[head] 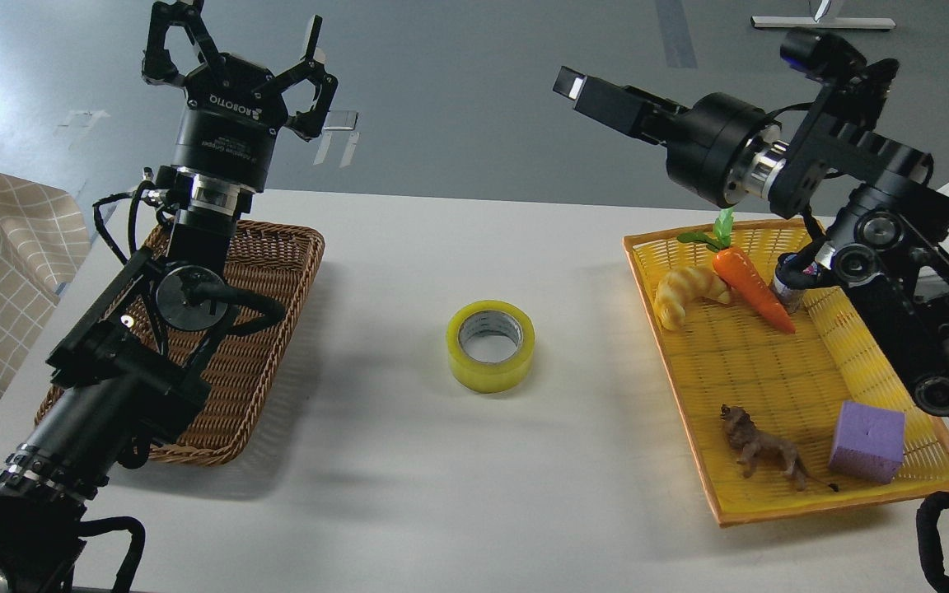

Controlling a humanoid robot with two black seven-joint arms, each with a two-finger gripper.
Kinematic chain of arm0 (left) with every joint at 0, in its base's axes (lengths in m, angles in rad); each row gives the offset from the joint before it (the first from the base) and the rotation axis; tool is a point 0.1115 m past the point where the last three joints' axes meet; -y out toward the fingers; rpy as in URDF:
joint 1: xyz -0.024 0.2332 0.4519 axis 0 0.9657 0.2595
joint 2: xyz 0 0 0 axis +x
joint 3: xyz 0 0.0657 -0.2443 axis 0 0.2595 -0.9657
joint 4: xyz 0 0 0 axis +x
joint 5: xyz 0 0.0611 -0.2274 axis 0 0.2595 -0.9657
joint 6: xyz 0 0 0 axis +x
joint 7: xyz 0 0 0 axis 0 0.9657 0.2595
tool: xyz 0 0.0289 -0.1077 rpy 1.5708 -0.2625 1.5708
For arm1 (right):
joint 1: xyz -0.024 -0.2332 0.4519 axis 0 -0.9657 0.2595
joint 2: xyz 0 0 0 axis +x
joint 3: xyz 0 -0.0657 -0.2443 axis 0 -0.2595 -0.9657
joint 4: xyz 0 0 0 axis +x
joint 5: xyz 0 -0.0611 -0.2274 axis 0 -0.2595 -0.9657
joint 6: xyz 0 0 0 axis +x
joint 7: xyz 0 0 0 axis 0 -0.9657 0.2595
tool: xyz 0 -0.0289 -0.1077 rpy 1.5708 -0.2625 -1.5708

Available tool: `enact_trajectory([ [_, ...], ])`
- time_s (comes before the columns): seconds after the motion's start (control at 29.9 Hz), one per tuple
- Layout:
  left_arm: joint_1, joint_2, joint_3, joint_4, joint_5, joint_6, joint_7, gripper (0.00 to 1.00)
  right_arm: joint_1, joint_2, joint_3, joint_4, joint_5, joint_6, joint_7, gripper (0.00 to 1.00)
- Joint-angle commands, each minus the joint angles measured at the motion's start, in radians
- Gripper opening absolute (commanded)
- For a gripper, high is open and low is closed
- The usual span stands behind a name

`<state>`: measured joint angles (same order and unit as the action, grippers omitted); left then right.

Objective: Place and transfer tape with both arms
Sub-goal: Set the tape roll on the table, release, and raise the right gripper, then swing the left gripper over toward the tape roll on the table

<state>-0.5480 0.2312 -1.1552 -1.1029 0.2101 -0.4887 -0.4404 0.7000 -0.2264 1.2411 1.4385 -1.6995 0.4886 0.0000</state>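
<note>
Item: wide roll of translucent yellow packing tape (490, 346), flat on white table (409, 478), apart from both raised grippers, reachable by either; left gripper (252, 45) jaws spread empty, right gripper (571, 85) jaws indiscernible end-on.

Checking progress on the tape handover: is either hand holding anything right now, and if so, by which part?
Nothing is held. The tape lies flat on the table, untouched. The left hand is open and empty; the right hand carries nothing visible.
</note>
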Motion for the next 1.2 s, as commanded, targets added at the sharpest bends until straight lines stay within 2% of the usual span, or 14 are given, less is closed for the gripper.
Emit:
enact_trajectory([
  [0.0,0.000,0.000,0.005,0.001,0.000,0.000,0.000,0.98,-0.062,0.013,0.200,-0.012,0.098,0.000,0.125,1.00],
  [0.03,0.000,0.000,0.006,0.001,0.000,0.000,0.000,0.98,-0.077,0.028,0.256,-0.015,0.138,0.000,0.153,1.00],
  [0.07,0.000,0.000,0.006,0.001,0.000,0.000,0.000,0.98,-0.077,0.029,0.256,-0.015,0.138,0.000,0.153,1.00],
  [0.13,-0.001,0.000,0.008,0.001,0.002,0.000,0.002,0.98,-0.094,0.058,0.345,-0.050,0.258,0.000,0.182,1.00],
  [0.27,0.000,-0.001,0.012,0.001,0.002,0.000,0.002,0.98,-0.099,0.059,0.425,-0.147,0.526,0.000,0.184,1.00],
  [0.53,-0.001,0.002,0.011,0.003,0.041,0.000,0.000,0.98,-0.137,0.056,0.429,-0.358,1.119,0.000,0.183,1.00],
  [0.6,-0.001,0.005,0.011,0.003,0.063,0.000,-0.001,0.98,-0.146,0.058,0.429,-0.392,1.207,0.000,0.183,1.00],
  [0.94,-0.009,0.037,0.005,-0.002,0.186,0.000,-0.003,0.98,-0.234,0.082,0.429,-0.375,1.278,0.000,0.181,1.00],
  [1.17,-0.018,0.065,0.012,-0.015,0.441,0.000,0.008,0.98,-0.267,0.082,0.437,-0.343,1.284,0.000,0.181,1.00],
])
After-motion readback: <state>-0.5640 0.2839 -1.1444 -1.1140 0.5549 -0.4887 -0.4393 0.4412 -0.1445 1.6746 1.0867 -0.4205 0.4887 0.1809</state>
